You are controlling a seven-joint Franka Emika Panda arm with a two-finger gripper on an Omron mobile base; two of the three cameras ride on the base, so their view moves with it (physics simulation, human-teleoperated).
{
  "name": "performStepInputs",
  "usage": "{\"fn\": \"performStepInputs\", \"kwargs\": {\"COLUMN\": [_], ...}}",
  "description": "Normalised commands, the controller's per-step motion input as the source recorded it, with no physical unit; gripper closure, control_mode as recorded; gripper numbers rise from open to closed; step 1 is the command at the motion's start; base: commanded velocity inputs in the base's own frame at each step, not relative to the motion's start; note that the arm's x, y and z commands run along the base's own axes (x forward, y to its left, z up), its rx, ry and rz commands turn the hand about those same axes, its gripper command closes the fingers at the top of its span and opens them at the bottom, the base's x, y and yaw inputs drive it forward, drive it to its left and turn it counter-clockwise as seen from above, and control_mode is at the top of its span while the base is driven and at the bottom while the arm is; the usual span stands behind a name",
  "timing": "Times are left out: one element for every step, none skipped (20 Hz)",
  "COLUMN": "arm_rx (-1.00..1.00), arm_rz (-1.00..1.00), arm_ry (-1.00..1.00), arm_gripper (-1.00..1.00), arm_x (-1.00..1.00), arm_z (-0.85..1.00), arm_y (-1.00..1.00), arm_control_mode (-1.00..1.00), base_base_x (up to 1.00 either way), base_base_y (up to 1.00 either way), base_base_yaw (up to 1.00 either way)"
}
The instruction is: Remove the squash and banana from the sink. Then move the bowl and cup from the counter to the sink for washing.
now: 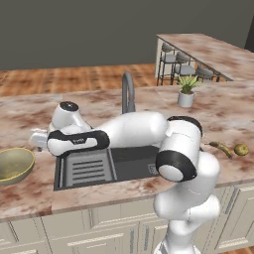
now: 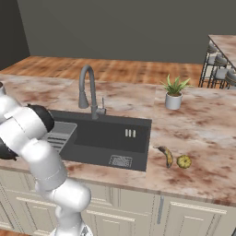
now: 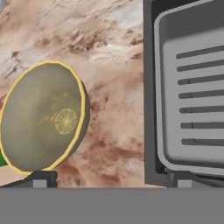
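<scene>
Counter (image 1: 149,101) carries everything I can see. Sink (image 1: 131,161) sits in it, ribbed tray (image 3: 192,92) at the left end. Bowl (image 1: 14,163) rests on the counter just left of the sink. Banana (image 2: 167,155) and squash (image 2: 184,161) lie on the counter right of the sink, near each other. My gripper (image 3: 109,180) hangs open between bowl and tray, holding nothing.

A mottled pink-brown marble counter (image 1: 218,111) tops cream cabinets (image 2: 184,214). A small white pot with a spiky green plant (image 2: 174,94) stands on it. Grey bar stools (image 1: 179,64) line a second counter (image 1: 218,52) behind, over wood flooring (image 2: 120,69).
</scene>
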Motion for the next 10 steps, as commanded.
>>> {"fn": "performStepInputs", "kwargs": {"arm_rx": [0.00,0.00,0.00,-0.01,-0.03,-0.03,-0.05,-0.06,-0.06,-0.07], "arm_rz": [0.00,0.00,0.00,0.00,0.00,0.00,0.00,0.00,0.00,0.00], "arm_ry": [0.00,0.00,0.03,0.05,0.09,0.07,0.04,0.00,0.01,0.02], "arm_gripper": [-1.00,-1.00,-1.00,-1.00,-1.00,-1.00,-1.00,-1.00,-1.00,-1.00], "arm_x": [0.23,0.22,0.21,0.19,0.19,0.18,0.15,0.13,0.14,0.13], "arm_z": [-0.11,-0.12,-0.14,-0.14,-0.14,-0.13,-0.13,-0.11,-0.13,-0.14], "arm_y": [0.27,0.27,0.26,0.27,0.27,0.26,0.26,0.26,0.27,0.27], "arm_control_mode": [-1.00,-1.00,-1.00,-1.00,-1.00,-1.00,-1.00,-1.00,-1.00,-1.00], "base_base_x": [0.00,0.00,0.00,0.00,0.00,0.00,0.00,0.00,0.00,0.00], "base_base_y": [0.00,0.00,0.00,0.00,0.00,0.00,0.00,0.00,0.00,0.00], "base_base_yaw": [0.00,0.00,0.00,0.00,0.00,0.00,0.00,0.00,0.00,0.00]}}
